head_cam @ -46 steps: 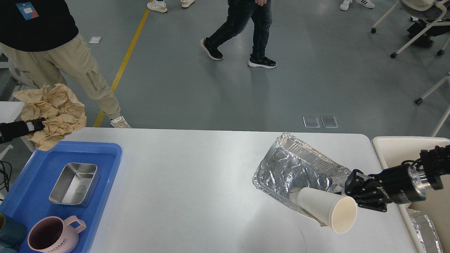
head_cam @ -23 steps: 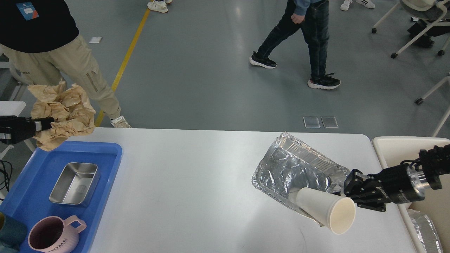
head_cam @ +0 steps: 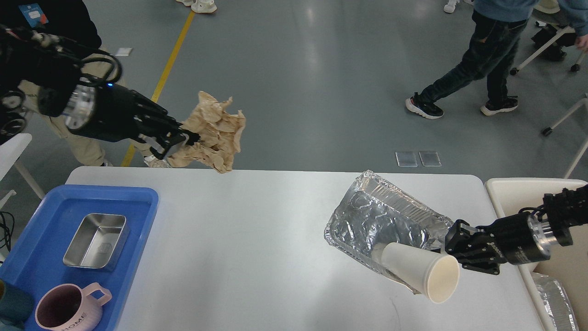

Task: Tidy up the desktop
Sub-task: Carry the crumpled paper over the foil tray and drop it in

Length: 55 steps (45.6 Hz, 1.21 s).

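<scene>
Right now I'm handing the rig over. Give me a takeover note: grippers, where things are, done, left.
Left gripper: shut on the crumpled brown paper, held in the air over the desktop's far left edge.
Right gripper: at the near right end of the foil tray, by the rim of the white paper cup; its fingers are shut on the tray, holding it up over the table.
Cup lies tipped on the foil tray's near edge, mouth toward the camera.
Done: blue tray holds the steel tin and pink mug.
Left: dispose of paper, foil tray and cup.
</scene>
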Each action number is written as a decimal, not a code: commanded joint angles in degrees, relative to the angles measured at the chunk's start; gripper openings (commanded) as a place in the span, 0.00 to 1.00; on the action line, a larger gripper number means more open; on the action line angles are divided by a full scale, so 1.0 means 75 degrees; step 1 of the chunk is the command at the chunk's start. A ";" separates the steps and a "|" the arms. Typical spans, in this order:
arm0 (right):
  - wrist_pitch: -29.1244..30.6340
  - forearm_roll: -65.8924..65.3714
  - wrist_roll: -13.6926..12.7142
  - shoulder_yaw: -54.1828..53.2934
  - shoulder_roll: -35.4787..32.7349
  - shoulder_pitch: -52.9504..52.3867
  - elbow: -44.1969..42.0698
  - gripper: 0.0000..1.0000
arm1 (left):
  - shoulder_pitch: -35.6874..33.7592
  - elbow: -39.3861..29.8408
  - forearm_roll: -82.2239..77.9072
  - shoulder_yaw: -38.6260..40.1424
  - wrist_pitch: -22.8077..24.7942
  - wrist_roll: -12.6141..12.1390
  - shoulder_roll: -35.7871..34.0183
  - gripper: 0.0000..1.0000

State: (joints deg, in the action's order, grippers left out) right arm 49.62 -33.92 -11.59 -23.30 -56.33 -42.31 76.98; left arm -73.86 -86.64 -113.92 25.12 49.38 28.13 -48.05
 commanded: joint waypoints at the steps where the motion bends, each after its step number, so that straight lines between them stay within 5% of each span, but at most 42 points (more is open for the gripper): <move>1: -0.0007 0.0000 -0.0002 0.0013 -0.0001 -0.0078 -0.0011 0.00 | -0.0651 0.0184 -0.0419 -0.0325 0.0459 -0.0001 0.1307 0.05; 10: -0.0007 0.0000 -0.0002 0.0013 -0.0013 -0.0113 -0.0011 0.00 | -0.1893 0.0653 -0.0431 -0.1403 0.0506 -0.0001 0.2726 0.05; 20: 0.0005 0.0000 -0.0002 0.0072 -0.0025 -0.0066 -0.0011 0.00 | -0.2445 0.1356 -0.0419 -0.1474 0.0506 0.0011 0.3804 0.05; 55: 0.0005 0.0000 -0.0002 0.0095 0.0022 -0.0019 0.0130 0.00 | -0.2902 0.2844 -0.0431 -0.1615 0.0412 -0.0036 0.6125 0.05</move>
State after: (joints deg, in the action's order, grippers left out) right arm 49.66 -33.93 -11.60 -22.58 -56.38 -42.50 77.95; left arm -95.27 -67.27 -117.16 13.10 52.62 27.95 -5.27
